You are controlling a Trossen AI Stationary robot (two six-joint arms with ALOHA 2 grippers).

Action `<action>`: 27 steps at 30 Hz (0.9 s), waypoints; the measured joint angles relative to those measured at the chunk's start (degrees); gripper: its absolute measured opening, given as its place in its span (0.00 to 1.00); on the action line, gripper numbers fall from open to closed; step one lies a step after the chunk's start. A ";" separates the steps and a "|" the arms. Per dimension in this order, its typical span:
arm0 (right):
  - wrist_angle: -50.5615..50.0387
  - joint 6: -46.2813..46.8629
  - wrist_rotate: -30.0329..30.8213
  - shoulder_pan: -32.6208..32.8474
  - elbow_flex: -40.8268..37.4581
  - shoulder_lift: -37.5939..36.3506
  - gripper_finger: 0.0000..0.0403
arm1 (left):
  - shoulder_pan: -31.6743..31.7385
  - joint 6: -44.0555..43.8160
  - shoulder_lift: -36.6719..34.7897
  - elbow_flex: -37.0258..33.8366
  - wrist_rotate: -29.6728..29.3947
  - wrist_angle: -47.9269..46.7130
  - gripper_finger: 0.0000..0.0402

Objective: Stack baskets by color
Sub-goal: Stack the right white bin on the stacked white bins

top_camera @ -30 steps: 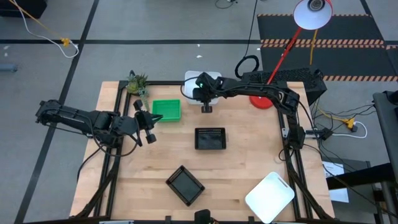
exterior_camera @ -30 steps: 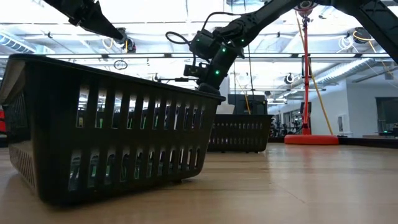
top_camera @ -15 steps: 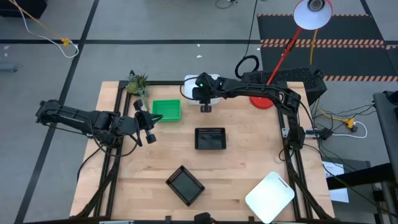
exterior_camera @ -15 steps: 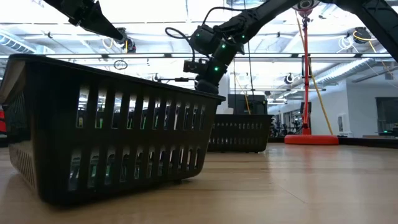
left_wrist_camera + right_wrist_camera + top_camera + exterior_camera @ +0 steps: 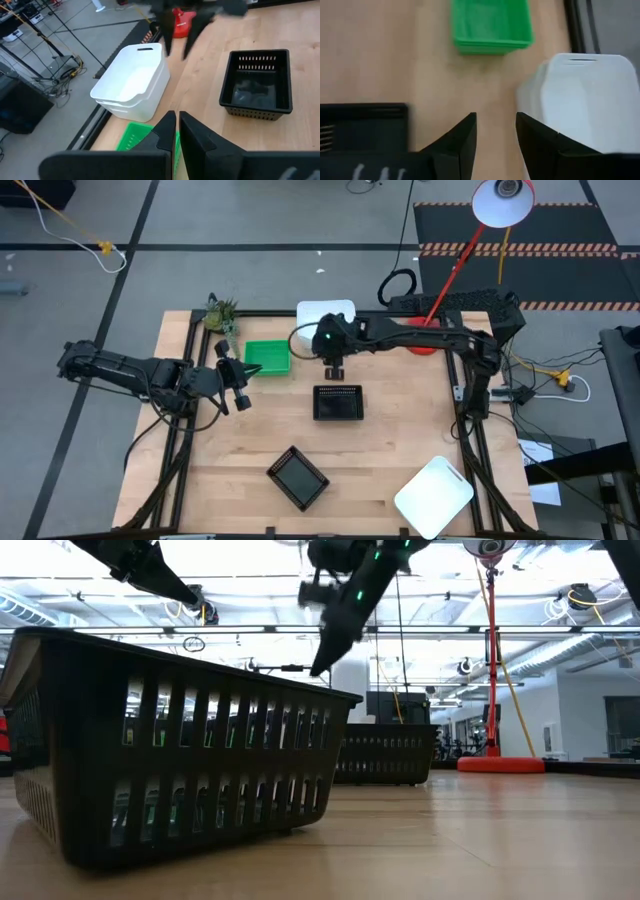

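Two white baskets (image 5: pixel 131 82) sit nested at the table's far edge (image 5: pixel 325 312). A green basket (image 5: pixel 267 357) rests on the table to their left. One black basket (image 5: pixel 338 402) stands mid-table and another (image 5: pixel 297 477) nearer the front, turned askew. A further white basket (image 5: pixel 433 495) lies at the near right corner, overhanging the edge. My right gripper (image 5: pixel 333 370) hangs open in the air between the white stack and the middle black basket, holding nothing (image 5: pixel 495 130). My left gripper (image 5: pixel 240 385) waits shut at the left, below the green basket (image 5: pixel 176 127).
A small plant (image 5: pixel 220 313) stands at the far left corner. A red lamp base (image 5: pixel 420 340) sits at the far right, its pole rising over the table. Bare wood lies to the right of the black baskets and along the near left.
My right gripper has risen from beside the white stack and moved toward the table's near edge, now above the gap behind the middle black basket. The white stack stays where it was at the far edge.
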 joint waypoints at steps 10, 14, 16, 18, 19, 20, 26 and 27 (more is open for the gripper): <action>-7.37 11.00 0.93 12.94 0.00 -5.81 0.33 | -0.32 -1.57 -0.01 0.00 4.22 0.07 0.06; -9.68 15.50 7.62 19.04 0.00 -7.52 0.33 | -1.12 -2.62 0.00 0.00 4.47 0.14 0.06; -11.52 19.79 10.47 22.07 0.00 -8.37 0.33 | -1.68 -2.79 0.00 0.00 4.57 0.10 0.06; -14.55 25.56 12.51 25.16 0.00 -9.30 0.33 | -2.24 -2.78 0.00 0.00 4.60 0.05 0.06; -16.05 28.36 13.29 26.77 0.00 -9.76 0.33 | -2.46 -2.78 0.00 0.00 4.61 0.01 0.06; -17.60 30.91 13.54 28.35 0.00 -10.16 0.33 | -2.68 -2.79 0.00 0.00 4.61 0.03 0.06; -26.71 44.26 13.21 37.85 0.00 -11.18 0.33 | -3.52 -2.87 0.00 0.00 4.61 0.08 0.06; -27.92 46.77 13.18 39.32 0.00 -11.25 0.33 | -3.57 -2.93 0.00 0.00 4.61 0.08 0.06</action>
